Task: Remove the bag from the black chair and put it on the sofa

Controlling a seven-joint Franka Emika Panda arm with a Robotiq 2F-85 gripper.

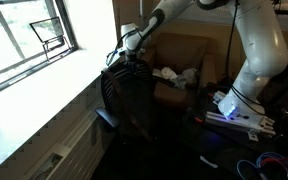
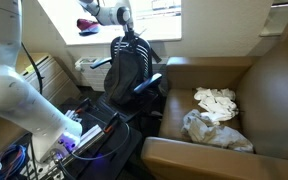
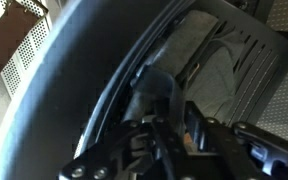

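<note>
A black bag hangs upright against the back of the black chair, in front of the brown sofa. It shows in both exterior views, and in one the bag hides most of the chair. My gripper is at the very top of the bag, also seen from the other side. In the wrist view the fingers are closing around the bag's dark top handle. The bag's round dark body fills the left of that view.
Crumpled white cloths and a plastic bag lie on the sofa seat. A window sill runs beside the chair. The robot base and cables sit on a black stand near the chair.
</note>
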